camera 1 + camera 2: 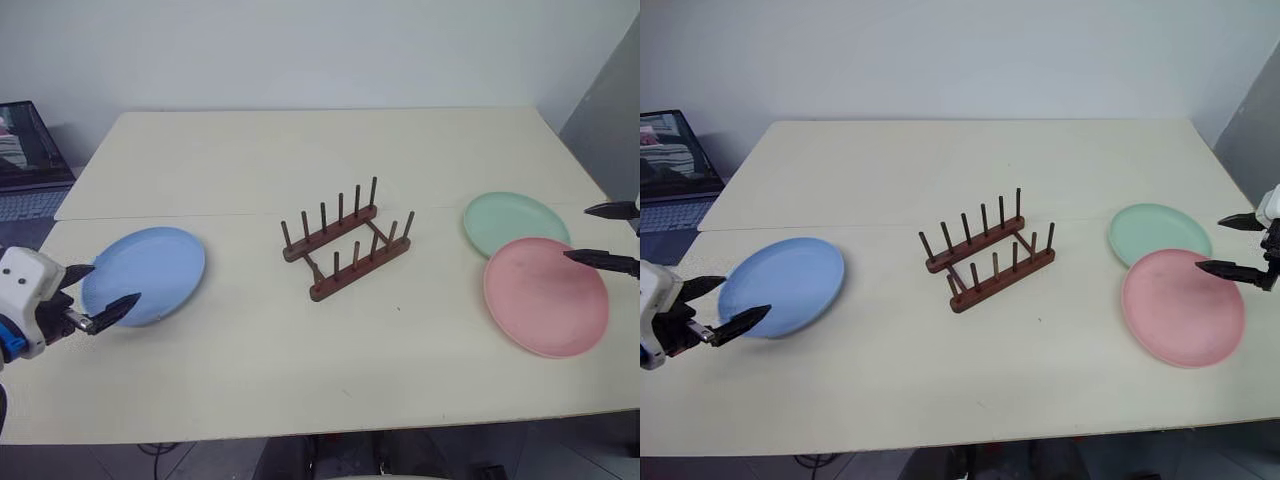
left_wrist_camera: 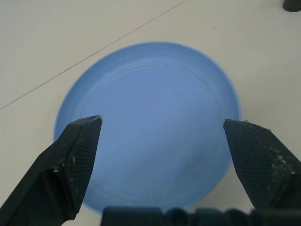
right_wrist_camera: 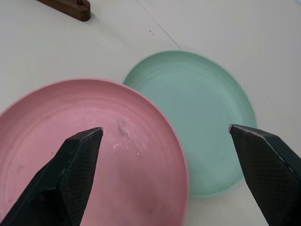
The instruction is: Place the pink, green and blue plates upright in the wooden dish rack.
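The left hand point(image 1: 103, 290) is wide open by the blue plate point(image 1: 145, 274). The right hand point(image 1: 1232, 245) is wide open over the pink plate point(image 1: 1182, 307). The rack point(image 1: 346, 239) holds nothing.

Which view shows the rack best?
Left eye view: the whole rack sits mid-table, both peg rows visible, empty. Right eye view shows much the same. Right wrist view catches just one rail end at the frame edge; left wrist view catches a dark scrap in a corner.

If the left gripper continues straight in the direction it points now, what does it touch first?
Most likely the blue plate. The left gripper hangs open at that plate's near edge, angled down toward it, and nothing lies between them. The exact contact point on the plate is hard to judge.
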Robot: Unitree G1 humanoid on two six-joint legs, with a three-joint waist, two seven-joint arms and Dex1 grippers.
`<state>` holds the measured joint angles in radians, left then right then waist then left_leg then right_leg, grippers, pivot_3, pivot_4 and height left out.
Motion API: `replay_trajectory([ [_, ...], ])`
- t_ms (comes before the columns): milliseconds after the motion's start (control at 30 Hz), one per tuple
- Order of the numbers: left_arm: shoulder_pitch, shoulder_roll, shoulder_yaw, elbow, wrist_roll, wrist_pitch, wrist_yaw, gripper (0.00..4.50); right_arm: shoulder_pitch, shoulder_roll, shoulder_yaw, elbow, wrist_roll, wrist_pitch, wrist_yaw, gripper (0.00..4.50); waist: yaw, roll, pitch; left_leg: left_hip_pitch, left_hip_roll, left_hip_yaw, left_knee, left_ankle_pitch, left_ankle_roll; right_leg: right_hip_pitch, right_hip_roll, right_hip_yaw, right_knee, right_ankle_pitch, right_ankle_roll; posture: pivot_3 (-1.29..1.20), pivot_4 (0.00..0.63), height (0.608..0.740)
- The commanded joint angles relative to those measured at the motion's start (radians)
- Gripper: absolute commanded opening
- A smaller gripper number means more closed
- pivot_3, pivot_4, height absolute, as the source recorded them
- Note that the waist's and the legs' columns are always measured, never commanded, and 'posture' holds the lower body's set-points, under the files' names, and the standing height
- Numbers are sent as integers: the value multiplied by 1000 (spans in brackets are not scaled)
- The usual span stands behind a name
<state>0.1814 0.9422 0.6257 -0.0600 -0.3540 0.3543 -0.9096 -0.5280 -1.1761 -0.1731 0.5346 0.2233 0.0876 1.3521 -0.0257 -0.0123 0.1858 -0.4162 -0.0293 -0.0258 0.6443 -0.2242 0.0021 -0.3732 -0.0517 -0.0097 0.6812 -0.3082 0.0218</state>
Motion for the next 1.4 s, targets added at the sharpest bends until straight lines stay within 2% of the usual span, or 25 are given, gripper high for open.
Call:
replay_trajectory([
  [33, -5, 3, 46, 8, -15, -28, -10, 4491, -29, -8, -15, -20, 12, 13, -2, 4500, 0, 0, 0, 0, 0, 0, 0, 0, 0, 0, 0, 0, 0, 0, 0, 0, 150, 740],
  [300, -9, 8, 24, 9, -20, -41, -26, 4491, -30, 2, -20, -28, 8, -14, -11, 4500, 0, 0, 0, 0, 0, 0, 0, 0, 0, 0, 0, 0, 0, 0, 0, 0, 150, 740],
  [433, -35, -5, -33, -47, -41, -16, -39, 4491, 13, 5, -47, -143, 61, 36, 10, 4500, 0, 0, 0, 0, 0, 0, 0, 0, 0, 0, 0, 0, 0, 0, 0, 0, 150, 740],
  [600, -69, -71, -234, -205, -55, 24, -37, 4491, 120, -3, -112, -383, 180, 182, 29, 4500, 9, 0, 0, 0, 0, 0, 1, 0, 0, 1, 0, 0, 0, 0, 1, 0, 150, 740],
  [800, -161, -154, -412, -283, -79, 109, -2, 4491, 257, -18, -208, -656, 343, 388, 47, 4500, 26, 2, -1, 0, 0, 0, 1, 0, 0, 0, 1, 0, 0, 1, 1, 0, 150, 740],
  [900, -223, -219, -524, -269, -51, 133, 24, 4491, 299, -7, -253, -808, 441, 495, 12, 4500, 29, 2, -1, 0, 0, 0, 2, 0, 0, 1, 1, 0, 0, 1, 3, 0, 150, 740],
  [1067, -294, -308, -640, -196, -23, 134, 46, 4491, 325, -1, -293, -952, 532, 595, -50, 4500, 28, 1, -1, 0, 0, 0, 3, 0, 0, 2, 2, 0, 0, 2, 4, 0, 150, 740],
  [1167, -350, -381, -717, -124, 19, 104, 68, 4491, 318, -2, -292, -993, 562, 629, -84, 4500, 34, 1, -1, 0, 0, 0, 3, 0, 1, 2, 2, 0, 0, 2, 4, 0, 150, 740],
  [1400, -427, -472, -798, 36, 117, 12, 104, 4491, 294, -5, -266, -1017, 589, 657, -130, 4500, 40, -1, -1, 0, 0, 1, 3, 1, 1, 2, 2, 0, 0, 3, 5, 0, 150, 740],
])
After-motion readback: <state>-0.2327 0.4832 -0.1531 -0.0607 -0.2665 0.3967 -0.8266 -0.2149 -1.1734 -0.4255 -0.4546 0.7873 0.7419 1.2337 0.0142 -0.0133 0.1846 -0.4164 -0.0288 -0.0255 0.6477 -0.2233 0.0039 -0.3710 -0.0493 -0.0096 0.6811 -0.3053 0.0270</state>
